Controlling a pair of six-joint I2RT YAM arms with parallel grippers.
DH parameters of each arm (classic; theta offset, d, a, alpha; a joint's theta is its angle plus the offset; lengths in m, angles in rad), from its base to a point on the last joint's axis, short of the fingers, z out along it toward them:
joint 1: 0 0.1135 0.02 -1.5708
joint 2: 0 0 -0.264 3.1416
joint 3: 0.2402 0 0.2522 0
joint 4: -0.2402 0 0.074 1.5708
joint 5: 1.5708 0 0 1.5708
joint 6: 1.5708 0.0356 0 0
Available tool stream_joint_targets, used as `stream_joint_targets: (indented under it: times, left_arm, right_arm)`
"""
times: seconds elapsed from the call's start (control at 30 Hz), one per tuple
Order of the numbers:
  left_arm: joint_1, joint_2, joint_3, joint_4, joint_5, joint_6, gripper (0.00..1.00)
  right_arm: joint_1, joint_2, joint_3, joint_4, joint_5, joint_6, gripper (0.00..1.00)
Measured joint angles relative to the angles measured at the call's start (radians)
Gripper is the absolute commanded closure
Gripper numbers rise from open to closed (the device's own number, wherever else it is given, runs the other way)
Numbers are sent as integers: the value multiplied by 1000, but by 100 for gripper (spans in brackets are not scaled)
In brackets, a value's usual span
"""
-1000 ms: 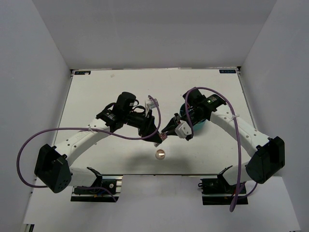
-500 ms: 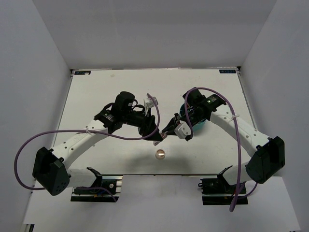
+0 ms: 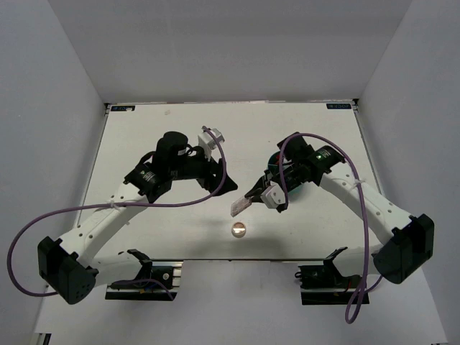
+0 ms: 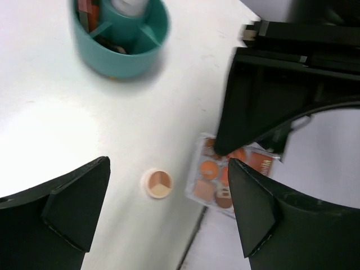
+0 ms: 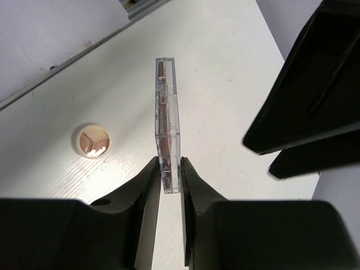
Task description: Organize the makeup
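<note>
My right gripper point(image 3: 249, 200) point(image 5: 169, 169) is shut on a square clear palette point(image 3: 239, 206) point(image 5: 167, 124) with orange-pink pans. It holds the palette on edge, well above the table. In the left wrist view the palette point(image 4: 216, 183) hangs from the right arm's black fingers point(image 4: 264, 107). My left gripper point(image 3: 226, 185) point(image 4: 169, 163) stands wide open and empty, just left of the palette and apart from it. A small round pinkish compact point(image 3: 238, 229) point(image 4: 157, 183) point(image 5: 90, 141) lies open on the table below both grippers. A white bottle point(image 4: 128, 5) stands in the teal container.
The teal round divided container point(image 4: 129, 62) holds the bottle and dark tubes, and sits behind the right wrist in the top view. The table's near edge point(image 5: 84, 53) runs close to the compact. Grey walls stand on the left, right and back.
The left gripper has opened wider and drawn back up and to the left. The right gripper still holds the palette alone, barely moved.
</note>
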Motion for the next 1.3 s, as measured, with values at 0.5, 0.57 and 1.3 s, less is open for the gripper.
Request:
stream_joint_targets:
  times: [0.5, 0.57, 1.3]
  left_arm:
    - [0, -257, -28, -100, -383, -106, 2]
    - [0, -245, -43, -126, -395, -129, 2]
    - [0, -272, -179, -124, -395, -200, 2]
  right_arm:
    - [0, -148, 52, 5, 328, 408, 100]
    - [0, -149, 84, -23, 396, 443, 100]
    - [-59, -209, -30, -109, 1017, 560, 100]
